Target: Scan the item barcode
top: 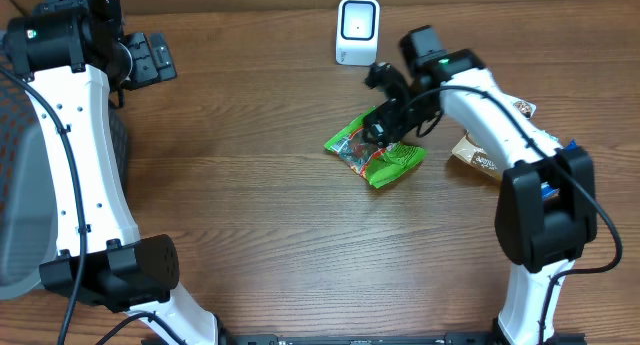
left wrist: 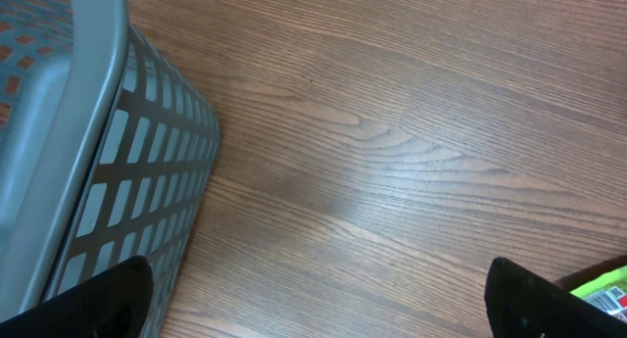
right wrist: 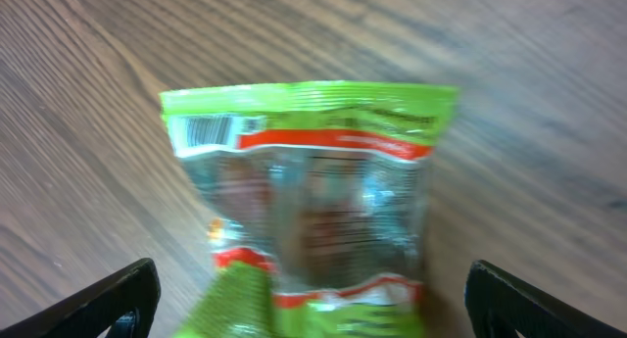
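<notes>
The right claw (right wrist: 313,301) stands spread wide above the wooden surface (top: 260,195), gripping nothing. The green snack packet (right wrist: 304,181) lies flat on the surface between and just beyond its fingers (right wrist: 108,297). The right wrist view shows the packet's barcode (right wrist: 206,132) facing up at one corner. Only the overhead view shows the white scanner (top: 357,30), standing near the packet toward the surface's far edge. The left claw (left wrist: 318,299), also wide open and empty, hangs beside a grey basket (left wrist: 69,142).
</notes>
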